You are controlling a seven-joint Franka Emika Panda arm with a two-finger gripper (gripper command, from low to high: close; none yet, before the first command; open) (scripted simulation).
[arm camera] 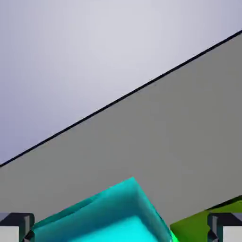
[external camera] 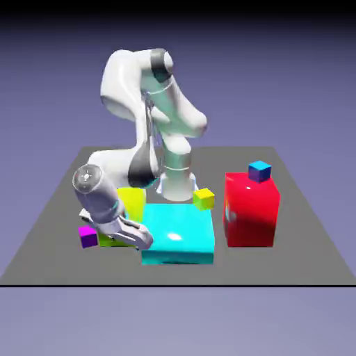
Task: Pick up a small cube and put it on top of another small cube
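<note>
You have the gripper (external camera: 141,238) up above the blocks, tilted downward, and the small violet cube (external camera: 87,236) sits just behind the hand, near its wrist end and away from the fingertips. Nothing lies between the fingers that belongs to the task. In the hand view the two fingertips (arm camera: 16,227) sit far apart at the bottom corners, so the fingers stand wide and hold nothing; between them you see only the corner of the big cyan block (arm camera: 113,217), with a green block (arm camera: 194,227) close by the other fingertip.

Judging by its looks, the small cube should be light and rigid, with smooth flat faces that could slip if you pinch it off-centre. Take it by two opposite violet sides, pads flat against them, midway up, and leave the magenta top clear. Being so tiny, it will probably shift at a slight nudge from one finger.

Two more such cubes show, a yellow one by the cyan block and a blue one on the red block; either may be the one you would stack onto. The hand covers part of the green block (external camera: 108,240) beside the small cube, so you cannot tell whether the two touch. The hand view misses the small cube entirely.
</note>
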